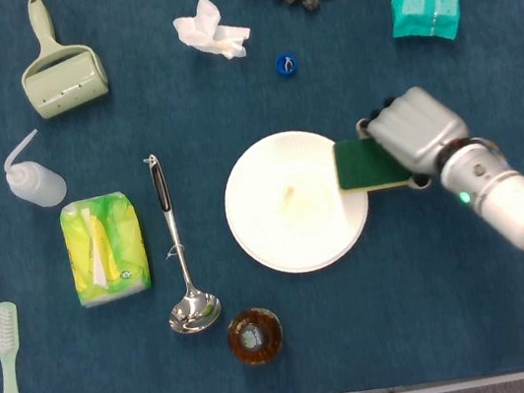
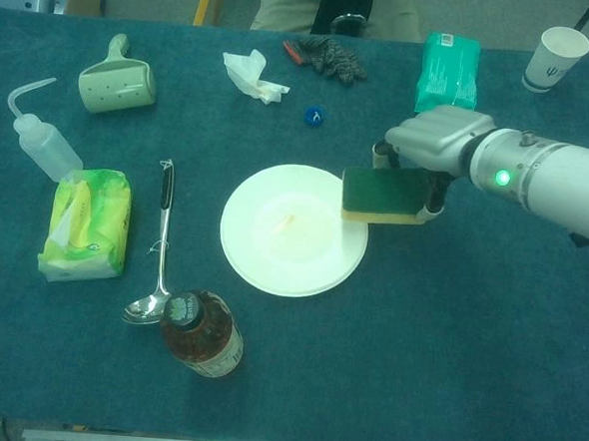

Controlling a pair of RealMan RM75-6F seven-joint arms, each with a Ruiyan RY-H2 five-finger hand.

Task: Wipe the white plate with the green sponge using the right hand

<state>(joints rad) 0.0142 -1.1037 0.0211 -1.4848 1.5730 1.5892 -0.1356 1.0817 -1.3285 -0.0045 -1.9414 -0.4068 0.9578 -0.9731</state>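
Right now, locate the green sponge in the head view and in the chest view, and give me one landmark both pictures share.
Head view: the green sponge is right of centre, held by the right hand, overlapping the white plate's right edge.
Chest view: the green sponge is right of centre, held by the right hand over the white plate's upper right rim.
Shared landmark: the small blue cap beyond the plate.

You see a dark green sponge [image 2: 384, 190] with a yellow underside, gripped by a silver-grey right robot hand [image 2: 435, 139]. The plate [image 1: 289, 207] is plain white with a faint yellowish smear at centre. The desk [image 1: 439, 308] is covered in deep blue cloth.
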